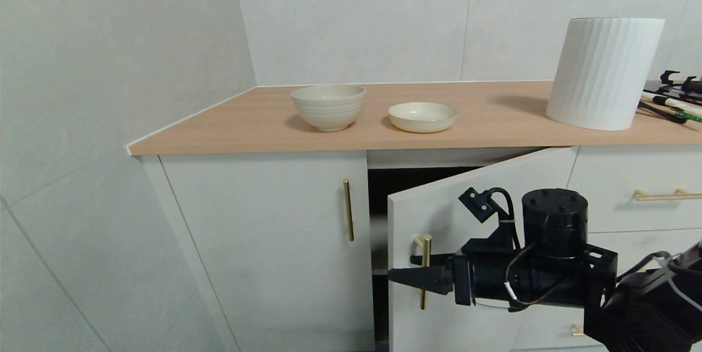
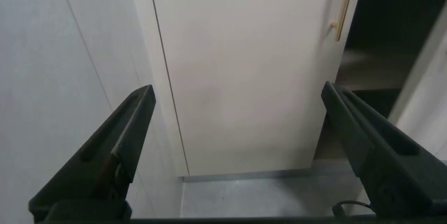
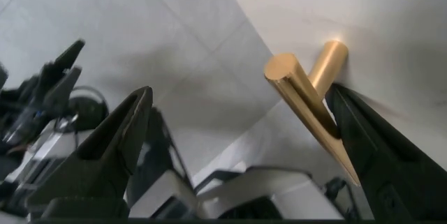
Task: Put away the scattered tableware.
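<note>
1. Surface [image 1: 493, 116]: wooden, carrying the bowl [image 1: 328, 106] and shallow dish [image 1: 423, 117] side by side, apart.
2. Cabinet door [image 1: 417, 215]: ajar below the dish.
3. Right gripper [image 3: 237, 95]: released, with the brass handle [image 3: 300, 91] between its fingers and against one.
4. Left gripper [image 2: 237, 88]: released, facing the closed door [image 2: 244, 126].

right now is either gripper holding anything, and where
Nothing gripped: right gripper open, cabinet handle between its jaws, touching one; left gripper open, empty.
</note>
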Controlling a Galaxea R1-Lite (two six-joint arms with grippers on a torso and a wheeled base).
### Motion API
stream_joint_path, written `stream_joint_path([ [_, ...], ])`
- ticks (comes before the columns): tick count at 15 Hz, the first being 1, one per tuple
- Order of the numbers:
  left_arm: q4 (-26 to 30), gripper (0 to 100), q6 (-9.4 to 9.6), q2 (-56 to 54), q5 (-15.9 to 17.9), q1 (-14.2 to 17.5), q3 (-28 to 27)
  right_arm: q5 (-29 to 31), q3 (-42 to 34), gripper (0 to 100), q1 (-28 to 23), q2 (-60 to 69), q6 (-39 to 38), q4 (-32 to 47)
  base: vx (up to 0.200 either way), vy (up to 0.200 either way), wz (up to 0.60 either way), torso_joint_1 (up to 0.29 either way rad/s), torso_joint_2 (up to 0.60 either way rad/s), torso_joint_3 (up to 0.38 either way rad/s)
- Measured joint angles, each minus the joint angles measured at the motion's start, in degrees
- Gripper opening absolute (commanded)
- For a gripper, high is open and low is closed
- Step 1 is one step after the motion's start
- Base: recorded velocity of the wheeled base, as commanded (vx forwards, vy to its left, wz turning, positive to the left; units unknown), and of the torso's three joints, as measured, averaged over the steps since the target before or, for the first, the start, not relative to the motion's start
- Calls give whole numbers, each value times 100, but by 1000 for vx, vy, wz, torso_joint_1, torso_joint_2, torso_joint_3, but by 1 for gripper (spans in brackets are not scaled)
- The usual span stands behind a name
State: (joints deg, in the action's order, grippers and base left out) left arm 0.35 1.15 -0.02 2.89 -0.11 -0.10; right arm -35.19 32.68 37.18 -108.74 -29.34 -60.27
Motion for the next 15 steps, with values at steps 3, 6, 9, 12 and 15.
stream_joint_path([
  [3,-30,100,219,2,1,1,0,-35,-165,100,0,146,1,28,0,0,0,0,0,0],
  [6,-56,100,161,23,233,-10,-277,-35,-206,100,-2,212,4,50,0,0,0,0,0,0],
  [9,421,100,5,477,1120,-137,-1352,-38,-210,100,-4,240,4,60,0,0,0,0,0,0],
  [12,600,100,-115,1808,2188,-236,-2157,-39,-210,100,-11,251,6,55,0,0,0,0,0,0],
  [15,372,100,-158,3693,3006,-355,-2862,-39,-210,100,-13,257,12,50,0,0,0,0,0,0],
])
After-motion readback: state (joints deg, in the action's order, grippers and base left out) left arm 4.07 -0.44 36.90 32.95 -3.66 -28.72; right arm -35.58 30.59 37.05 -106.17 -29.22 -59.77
